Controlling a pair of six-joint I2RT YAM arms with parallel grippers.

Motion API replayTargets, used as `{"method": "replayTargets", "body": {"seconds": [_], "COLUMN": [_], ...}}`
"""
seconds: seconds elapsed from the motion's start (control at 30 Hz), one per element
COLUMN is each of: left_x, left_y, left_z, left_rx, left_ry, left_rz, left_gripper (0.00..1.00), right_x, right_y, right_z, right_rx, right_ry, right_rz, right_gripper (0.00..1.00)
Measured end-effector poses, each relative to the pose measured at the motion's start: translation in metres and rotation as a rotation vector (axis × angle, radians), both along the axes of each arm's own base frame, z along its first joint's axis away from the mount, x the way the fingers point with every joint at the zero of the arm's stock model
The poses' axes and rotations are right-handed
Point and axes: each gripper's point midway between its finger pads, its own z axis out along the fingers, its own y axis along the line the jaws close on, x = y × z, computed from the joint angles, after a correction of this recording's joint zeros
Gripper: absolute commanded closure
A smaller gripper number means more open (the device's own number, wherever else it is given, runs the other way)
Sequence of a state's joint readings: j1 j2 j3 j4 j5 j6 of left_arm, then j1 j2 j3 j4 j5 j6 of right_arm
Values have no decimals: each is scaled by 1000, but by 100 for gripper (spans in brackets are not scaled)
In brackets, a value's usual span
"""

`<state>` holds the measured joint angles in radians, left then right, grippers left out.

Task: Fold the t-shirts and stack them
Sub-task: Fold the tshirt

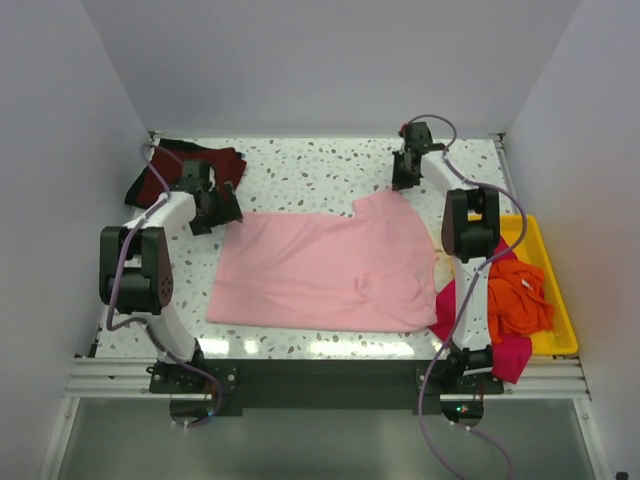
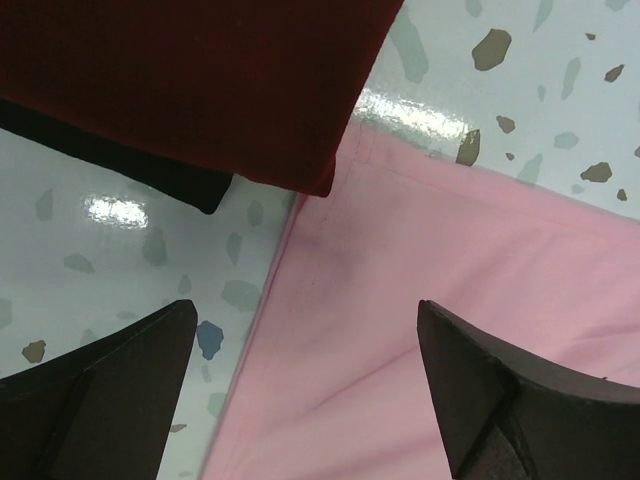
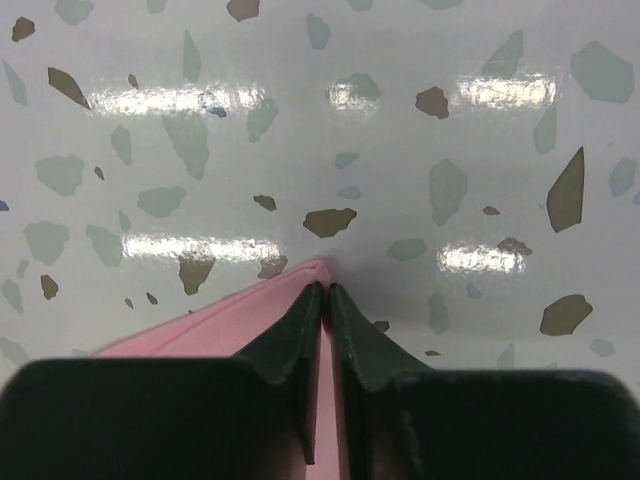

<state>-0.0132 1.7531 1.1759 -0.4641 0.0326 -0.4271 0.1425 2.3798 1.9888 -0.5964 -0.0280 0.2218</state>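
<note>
A pale pink t-shirt [image 1: 320,268] lies spread over the middle of the table. My right gripper [image 1: 402,180] is shut on its far right corner [image 3: 310,275], pinching the pink cloth between the fingers. My left gripper [image 1: 222,212] is open just above the shirt's far left corner [image 2: 400,290]. A folded dark maroon t-shirt [image 1: 205,165] lies on a black one [image 1: 140,188] at the far left, next to my left gripper. The maroon shirt [image 2: 200,80] fills the top of the left wrist view. An orange t-shirt [image 1: 518,295] and a magenta one [image 1: 510,352] lie at the right.
A shallow yellow tray [image 1: 545,250] stands at the right edge with the orange shirt in it. The magenta shirt hangs over the tray's left side onto the table. White walls close in the table on three sides.
</note>
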Motion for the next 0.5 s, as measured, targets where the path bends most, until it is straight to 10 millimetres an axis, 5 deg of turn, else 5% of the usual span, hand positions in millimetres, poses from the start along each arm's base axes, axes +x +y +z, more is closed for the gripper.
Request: {"method": "replayTargets", "body": {"seconds": [0.5], "left_x": [25], "left_y": [-11], "left_z": [-25], "left_rx": [22], "left_ry": [8], "left_rz": [24], "left_gripper": [23], "right_x": [-32], "right_y": [3], "right_z": [-2], "right_rx": [39], "right_ry": [25], "right_rz": [18], "right_gripper": [100]}}
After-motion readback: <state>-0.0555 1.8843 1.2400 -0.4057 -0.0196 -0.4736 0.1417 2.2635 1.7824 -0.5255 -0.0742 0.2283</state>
